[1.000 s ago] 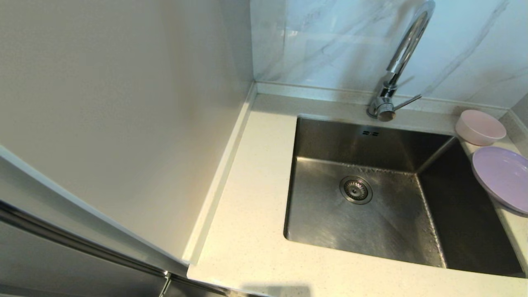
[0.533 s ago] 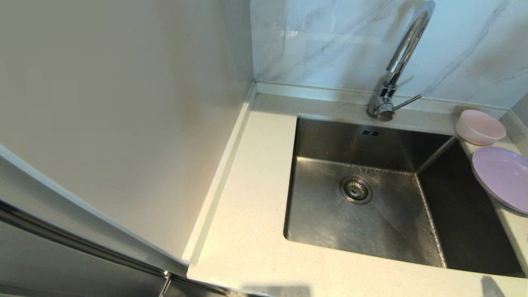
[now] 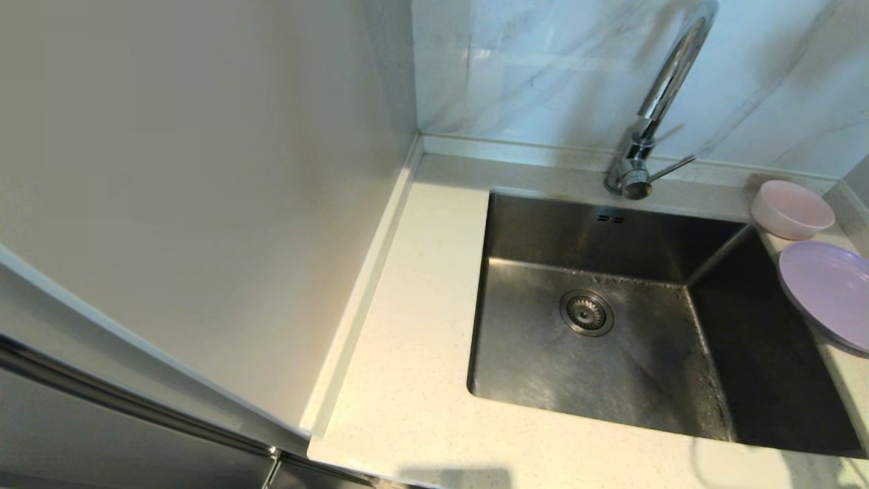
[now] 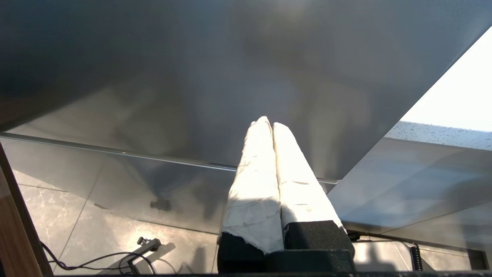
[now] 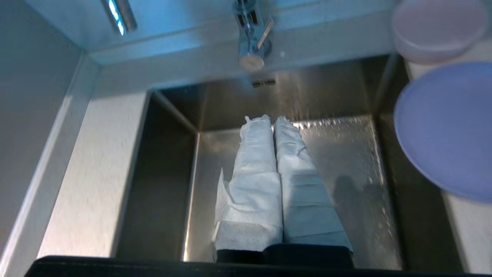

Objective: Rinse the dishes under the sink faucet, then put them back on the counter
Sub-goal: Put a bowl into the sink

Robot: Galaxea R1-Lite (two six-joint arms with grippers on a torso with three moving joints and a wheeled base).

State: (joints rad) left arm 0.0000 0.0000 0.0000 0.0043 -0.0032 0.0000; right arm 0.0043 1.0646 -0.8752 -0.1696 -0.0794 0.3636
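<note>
The left end effector (image 4: 268, 122) shows only in its own wrist view, low beside a grey cabinet front and above a tiled floor (image 4: 115, 238), its white-wrapped fingers (image 4: 253, 173) pressed together and holding nothing. In the head view a plain cream wall panel (image 3: 190, 204) fills the left, and the cream speckled surface (image 3: 407, 353) runs along its foot. To the right of that strip the steel sink (image 3: 597, 353) is sunk into the surface, with its round strainer drain (image 3: 586, 312) near the middle of the floor. The chrome faucet (image 3: 662, 88) rises from the far edge of the sink, its thin lever (image 3: 672, 167) pointing right. In the right wrist view the right end effector (image 5: 271, 118) hangs over the sink, pointing toward the faucet, its wrapped fingers (image 5: 296, 184) closed tight and empty. On the surface at the far right corner stands the pink bowl (image 3: 791, 209); just nearer lies the lilac plate (image 3: 828, 292), its edge overhanging the sink's right rim. The two dishes sit close together; whether they touch cannot be told.
</note>
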